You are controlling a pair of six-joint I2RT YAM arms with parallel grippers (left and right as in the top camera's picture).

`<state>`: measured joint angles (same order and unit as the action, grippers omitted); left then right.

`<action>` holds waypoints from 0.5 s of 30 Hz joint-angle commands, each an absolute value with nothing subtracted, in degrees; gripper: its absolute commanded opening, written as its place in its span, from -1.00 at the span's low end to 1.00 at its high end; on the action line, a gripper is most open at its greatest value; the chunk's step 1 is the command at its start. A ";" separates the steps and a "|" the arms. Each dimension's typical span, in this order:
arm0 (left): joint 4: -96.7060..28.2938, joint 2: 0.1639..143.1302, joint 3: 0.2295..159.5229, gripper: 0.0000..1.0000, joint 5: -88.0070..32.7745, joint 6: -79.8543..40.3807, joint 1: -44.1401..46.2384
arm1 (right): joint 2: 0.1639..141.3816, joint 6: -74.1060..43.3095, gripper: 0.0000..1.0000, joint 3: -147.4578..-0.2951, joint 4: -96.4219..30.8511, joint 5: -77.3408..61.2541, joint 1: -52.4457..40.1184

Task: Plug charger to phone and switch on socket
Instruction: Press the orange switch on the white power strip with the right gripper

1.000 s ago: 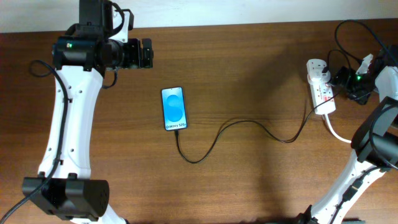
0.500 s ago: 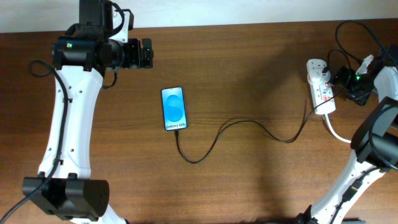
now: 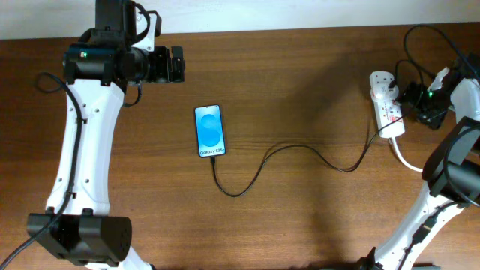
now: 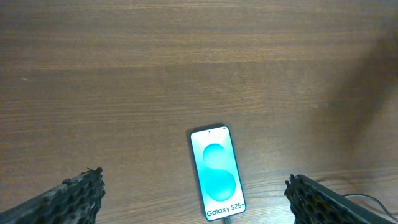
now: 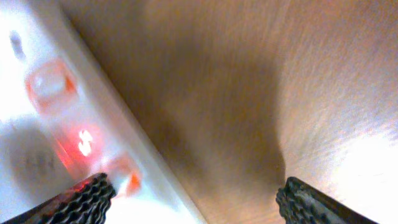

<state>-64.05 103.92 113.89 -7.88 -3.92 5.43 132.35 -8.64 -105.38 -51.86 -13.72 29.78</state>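
Observation:
The phone (image 3: pixel 210 130) lies screen up on the table, its blue-and-white screen lit with "Galaxy" text; it also shows in the left wrist view (image 4: pixel 216 172). The thin black charger cable (image 3: pixel 300 150) runs from the phone's near end to the white socket strip (image 3: pixel 388 111) at the far right. My left gripper (image 3: pixel 178 64) is open and empty, above and left of the phone. My right gripper (image 3: pixel 409 95) is open at the strip's right edge; one finger touches the strip (image 5: pixel 56 118) by a glowing red switch (image 5: pixel 84 143).
The strip's thick white cord (image 3: pixel 409 161) trails toward the right arm. Black robot cables (image 3: pixel 420 45) loop at the far right. The table's back edge meets a white wall (image 3: pixel 300 11).
My right gripper has shifted slightly left toward the socket strip. The left arm, phone and cable have not moved.

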 commanded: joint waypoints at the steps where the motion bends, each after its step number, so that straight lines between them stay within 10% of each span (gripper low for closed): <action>1: -64.12 104.12 113.78 0.99 -7.46 -3.38 5.10 | 135.37 -6.31 0.81 -101.78 -54.87 -13.02 26.52; 15: -64.12 104.12 113.78 0.99 -7.46 -3.38 5.10 | 135.35 -11.14 0.81 -105.27 -52.25 -9.78 30.44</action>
<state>-64.05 103.92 113.89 -7.88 -3.92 5.43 131.94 -7.77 -104.14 -54.06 -16.36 27.79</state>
